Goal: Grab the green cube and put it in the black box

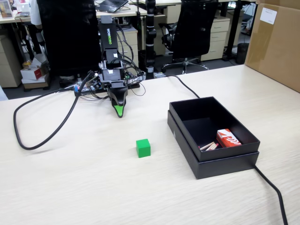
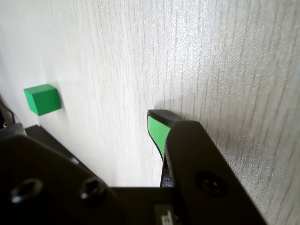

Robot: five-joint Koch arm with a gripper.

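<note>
The green cube (image 1: 143,147) rests on the pale wooden table, alone, left of the black box (image 1: 186,136) in the fixed view. My gripper (image 1: 120,111) points down at the table behind the cube, roughly a hand's width away and touching nothing. Seen from the wrist, the cube (image 2: 42,99) sits at upper left, beyond the gripper (image 2: 86,121). Its green-padded right fingertip (image 2: 156,130) and the left tip at the frame's edge stand apart with bare table between them, so it is open and holds nothing.
Inside the box lie a red-and-white packet (image 1: 228,138) and some wooden sticks (image 1: 209,146). A black cable (image 1: 41,138) loops over the table's left side, and another cable (image 1: 272,187) runs from the box to the front right. A brown cardboard carton (image 1: 276,42) stands at the far right.
</note>
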